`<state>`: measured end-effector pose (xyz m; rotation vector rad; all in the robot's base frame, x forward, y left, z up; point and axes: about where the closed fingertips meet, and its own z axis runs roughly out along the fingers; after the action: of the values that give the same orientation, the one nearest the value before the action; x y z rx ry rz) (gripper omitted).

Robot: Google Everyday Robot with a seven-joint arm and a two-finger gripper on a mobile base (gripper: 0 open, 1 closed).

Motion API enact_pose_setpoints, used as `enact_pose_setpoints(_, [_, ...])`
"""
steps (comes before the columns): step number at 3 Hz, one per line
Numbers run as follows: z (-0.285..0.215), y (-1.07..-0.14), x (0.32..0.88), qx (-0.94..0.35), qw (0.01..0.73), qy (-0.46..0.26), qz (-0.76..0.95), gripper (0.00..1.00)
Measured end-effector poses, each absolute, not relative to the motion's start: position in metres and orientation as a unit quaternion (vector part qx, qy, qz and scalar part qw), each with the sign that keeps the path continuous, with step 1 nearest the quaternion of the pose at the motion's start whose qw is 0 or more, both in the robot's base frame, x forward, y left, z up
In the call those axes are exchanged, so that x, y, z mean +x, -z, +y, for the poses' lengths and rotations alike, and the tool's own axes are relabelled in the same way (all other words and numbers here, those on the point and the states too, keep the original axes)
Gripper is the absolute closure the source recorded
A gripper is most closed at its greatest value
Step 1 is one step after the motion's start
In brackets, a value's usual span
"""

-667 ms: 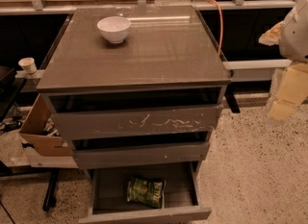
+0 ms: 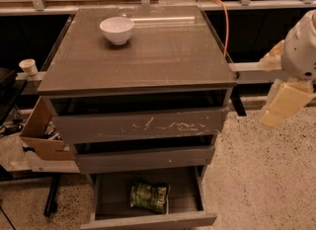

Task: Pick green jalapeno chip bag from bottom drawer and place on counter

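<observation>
The green jalapeno chip bag (image 2: 149,196) lies flat on the dark floor of the bottom drawer (image 2: 148,220), which is pulled open at the foot of the cabinet. The counter (image 2: 163,56) is the glossy grey-brown top of the cabinet. My gripper (image 2: 285,104) hangs at the right edge of the view, beside the cabinet and higher than the counter top. It is well above and to the right of the bag and holds nothing.
A white bowl (image 2: 117,29) stands at the back left of the counter. The scratched drawer front (image 2: 138,128) and a plain drawer front (image 2: 145,157) sit above the open drawer. A cardboard box (image 2: 42,135) and a paper cup (image 2: 28,67) are to the left. An orange cable (image 2: 226,24) runs behind.
My gripper has dropped a little and shifted slightly left. The bag, the drawer and the bowl have not moved.
</observation>
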<state>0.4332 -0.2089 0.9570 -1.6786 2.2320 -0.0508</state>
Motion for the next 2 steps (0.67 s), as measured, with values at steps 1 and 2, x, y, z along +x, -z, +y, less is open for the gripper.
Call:
enact_pose_setpoints(1, [-0.183,-0.931,0.413,-0.573,0.207,-0.013,0.793,0.49])
enact_pose_setpoints(2, [-0.145,-0.884,0.395,-0.560,0.236,-0.053,0.793,0.72])
